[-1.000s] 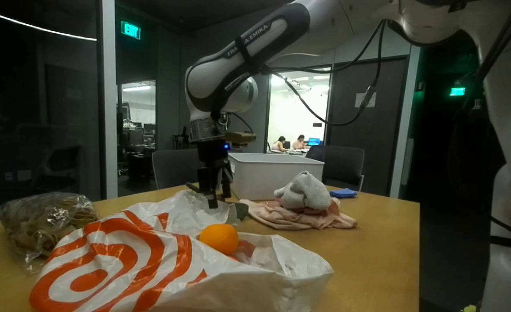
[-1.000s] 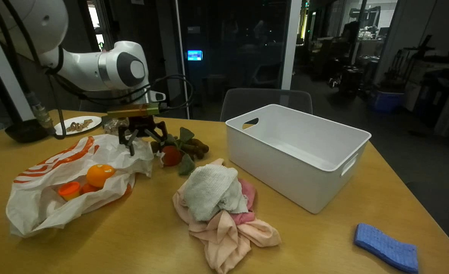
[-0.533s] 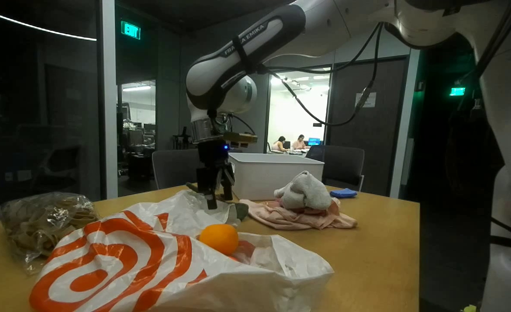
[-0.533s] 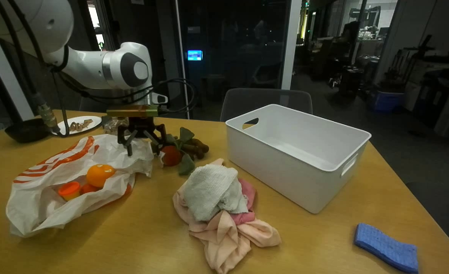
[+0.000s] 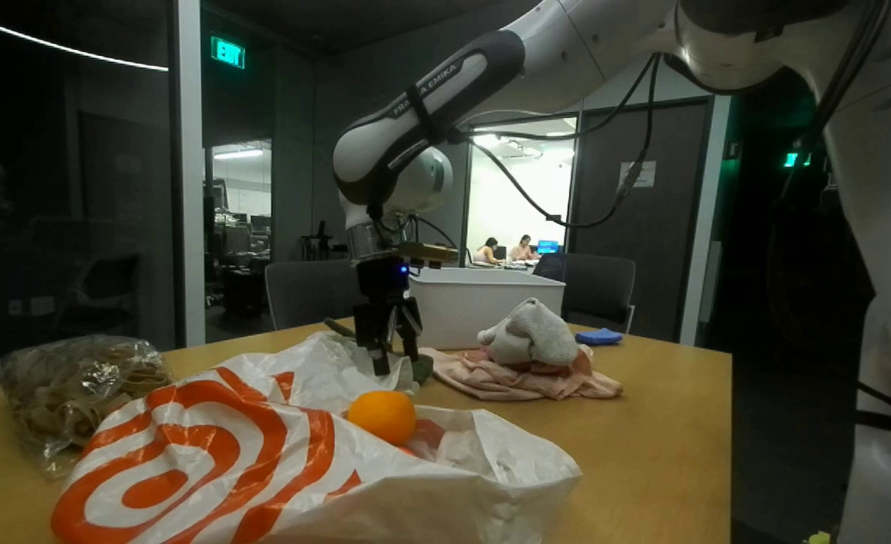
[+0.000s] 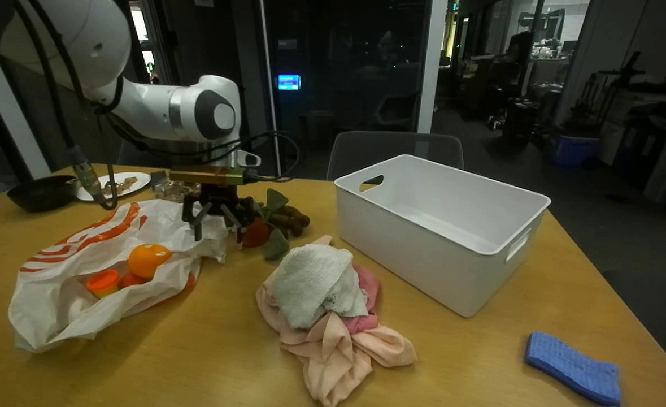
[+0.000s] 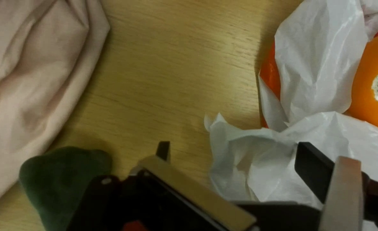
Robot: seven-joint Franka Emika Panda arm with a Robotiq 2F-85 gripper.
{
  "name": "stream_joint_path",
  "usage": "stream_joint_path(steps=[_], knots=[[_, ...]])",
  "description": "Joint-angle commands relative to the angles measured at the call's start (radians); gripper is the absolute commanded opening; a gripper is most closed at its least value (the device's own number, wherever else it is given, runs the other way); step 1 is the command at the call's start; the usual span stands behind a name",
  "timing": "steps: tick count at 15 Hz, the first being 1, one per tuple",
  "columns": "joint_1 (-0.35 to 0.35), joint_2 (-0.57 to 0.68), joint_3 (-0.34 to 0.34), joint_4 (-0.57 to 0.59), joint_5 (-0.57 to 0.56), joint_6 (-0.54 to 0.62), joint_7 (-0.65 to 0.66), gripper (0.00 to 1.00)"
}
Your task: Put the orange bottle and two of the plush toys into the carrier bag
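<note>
Orange round item (image 6: 148, 261) in carrier bag (image 6: 92, 246), near the pincer (image 6: 218, 239), jaws spread

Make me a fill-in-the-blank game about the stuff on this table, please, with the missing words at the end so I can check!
The gripper has its jaws ____, not shut.
The round orange thing lies in the mouth of the white carrier ____.
Of the grey bundle and the pinkish-tan bundle, the ____ one lies on top.
The bent flat thing near the big box is coloured ____.
Missing words: open; bag; grey; blue.
</note>
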Motion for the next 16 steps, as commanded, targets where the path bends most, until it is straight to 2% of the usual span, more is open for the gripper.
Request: stream_joint_path(steps=[1,2,4,12,13,15,16], knots=[[-0.016,0.031,0.001,0.029,0.054,-0.036,-0.022,0.97],[-0.018,0.032,0.001,0.026,0.058,-0.034,-0.025,0.75],[-0.022,0.036,0.002,0.027,0.071,-0.036,-0.031,0.71],[-0.048,0.044,-0.006,0.037,0.109,-0.055,-0.045,0.09],[-0.054,0.044,-0.007,0.044,0.12,-0.072,-0.048,0.11],[-0.065,0.042,-0.009,0.058,0.139,-0.114,-0.046,0.07],[-0.07,0.038,-0.011,0.067,0.145,-0.133,-0.044,0.08]])
